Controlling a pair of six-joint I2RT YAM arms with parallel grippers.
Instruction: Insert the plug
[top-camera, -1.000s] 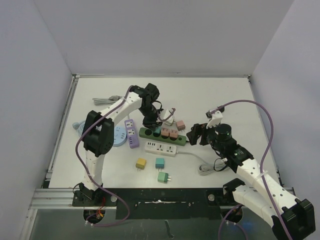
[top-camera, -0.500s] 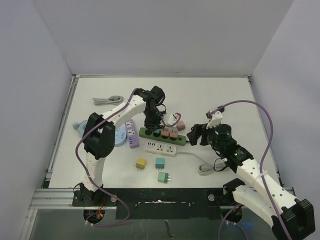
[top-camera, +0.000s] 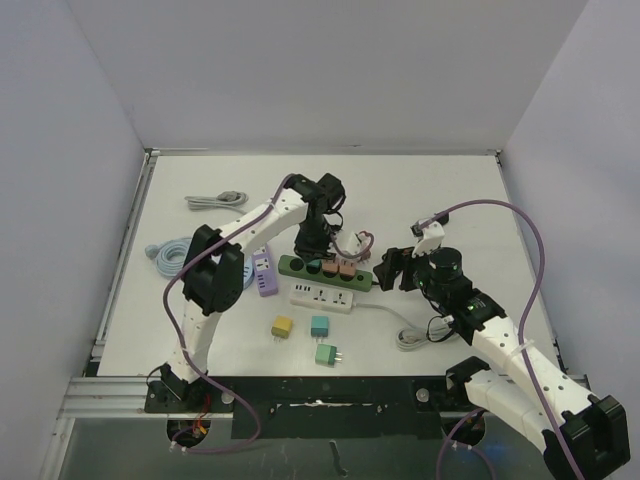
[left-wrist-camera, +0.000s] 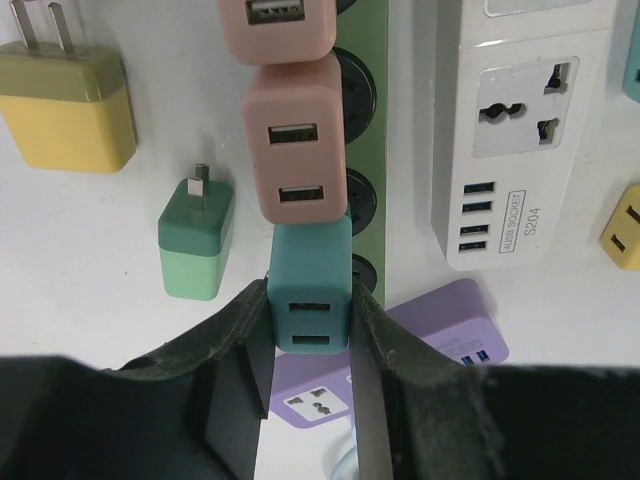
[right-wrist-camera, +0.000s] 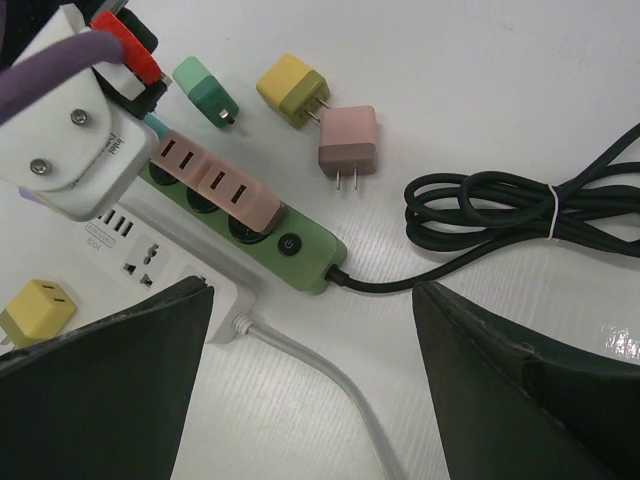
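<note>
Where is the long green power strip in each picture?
Top external: the green power strip lies mid-table, under the left arm's wrist.
Left wrist: it runs down the middle to the teal plug that the fingers hold.
Right wrist: it lies slanted, left of centre, with its black cord at the right end.
Shared landmark: the two pink plugs seated in it.

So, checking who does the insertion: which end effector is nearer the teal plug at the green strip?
Left. The left end effector is shut on that teal plug; the right end effector hangs open beyond the switch end of the green strip.
</note>
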